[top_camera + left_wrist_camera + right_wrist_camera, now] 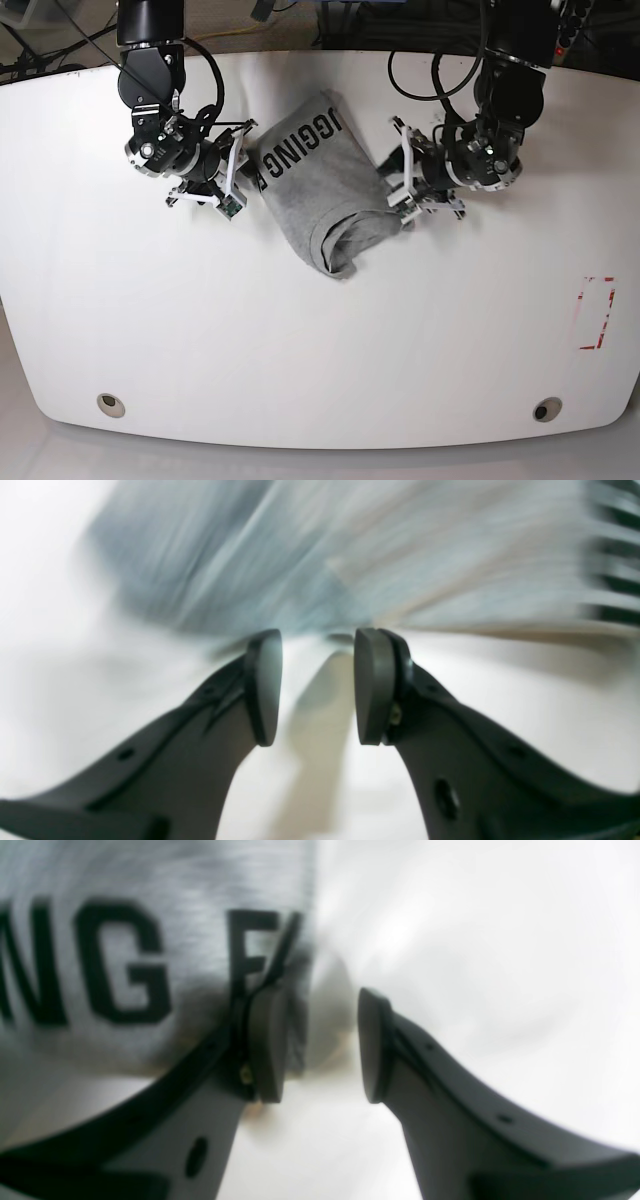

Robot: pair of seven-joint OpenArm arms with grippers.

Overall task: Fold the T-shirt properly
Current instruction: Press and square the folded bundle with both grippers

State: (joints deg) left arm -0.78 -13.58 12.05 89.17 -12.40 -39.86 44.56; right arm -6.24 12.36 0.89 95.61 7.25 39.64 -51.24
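the t-shirt (322, 185) lies on my white table (320, 330), a little behind the middle and between the two arms. it is a heather-grey bundle, partly folded and set at a slant, with black block lettering along its far left edge and a rumpled sleeve or collar part bunched at its near right end. in my right wrist view the t-shirt (125, 940) fills the upper left, with the big letters "ng f" readable though soft. in my left wrist view the t-shirt (320, 555) is a smeared grey-blue streak across the top, too blurred for detail.

the right gripper (240, 172) sits just beside the lettered edge of the cloth. from its own camera the right gripper (317, 1045) shows its jaws parted to a middling gap, with nothing between the pads; one pad overlaps the shirt's edge in the picture, the other stands over bare table. i cannot tell whether that pad touches the cloth.

the left gripper (398, 180) is just beside the opposite side of the shirt, close to the bunched end. in its camera the left gripper (317, 685) also has a middling gap, with only white table showing between the pads and the cloth just past the tips.

a red rectangular marking (597, 313) sits on the table well apart from the shirt.
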